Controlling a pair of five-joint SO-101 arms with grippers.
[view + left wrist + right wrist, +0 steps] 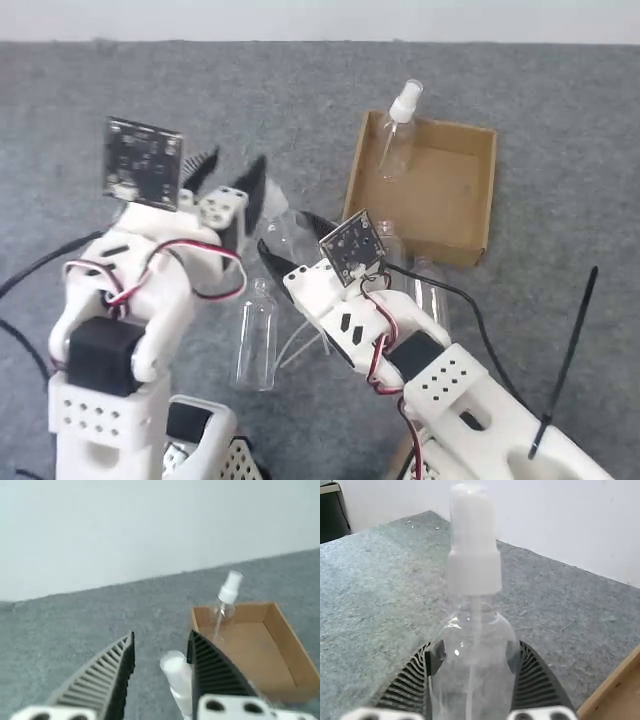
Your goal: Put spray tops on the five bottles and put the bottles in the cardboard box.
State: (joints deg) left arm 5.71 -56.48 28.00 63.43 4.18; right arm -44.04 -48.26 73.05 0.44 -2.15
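Capped spray bottle (472, 630) clamped in my right gripper (475, 647), short of the cardboard box (470, 135), my left gripper (161, 636) half open and empty; one finished bottle (398, 125) stands in the box, so I judge four remain, an uncapped bottle (257, 335) lying nearby.

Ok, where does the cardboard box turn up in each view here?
High view: the cardboard box lies upper right on the grey mat, a capped bottle standing in it.
Left wrist view: the box sits past the open left gripper, same capped bottle inside.
Right wrist view: its brown edge shows beside the right gripper, which is shut on a second bottle.
Shared landmark: the grey mat.
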